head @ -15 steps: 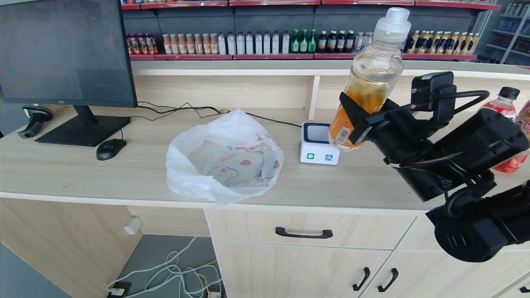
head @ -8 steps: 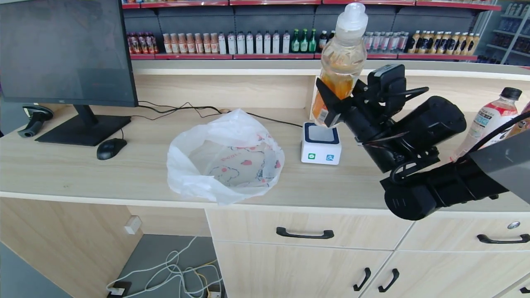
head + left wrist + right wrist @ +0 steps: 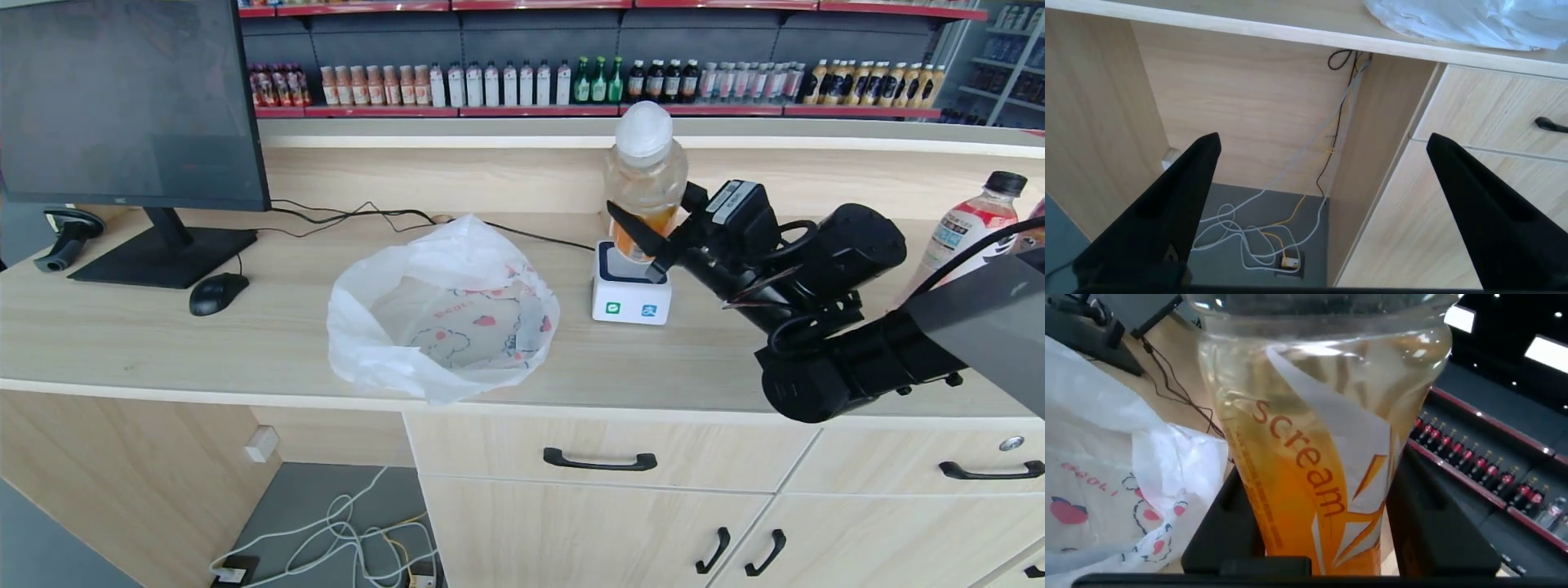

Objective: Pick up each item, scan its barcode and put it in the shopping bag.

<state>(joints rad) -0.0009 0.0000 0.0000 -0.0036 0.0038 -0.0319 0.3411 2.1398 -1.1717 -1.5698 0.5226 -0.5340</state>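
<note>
My right fingers [image 3: 635, 235] pinch the bottle [image 3: 645, 175] low on its body, upright just above the scanner [image 3: 631, 298] on the desk [image 3: 735, 351]. I judge its barcode should face the scanner's window, held level. It is clear plastic, with orange drink and a white cap. My left fingers [image 3: 1167, 220] are spread.

You see the left gripper [image 3: 1323, 140] hanging below the counter edge [image 3: 1208, 18], its 2 black fingers [image 3: 1167, 212] spread wide apart. Between them, cables [image 3: 1253, 241] lie on the grey floor [image 3: 1249, 204]. The shopping bag [image 3: 1470, 20] rests on the counter above.
</note>
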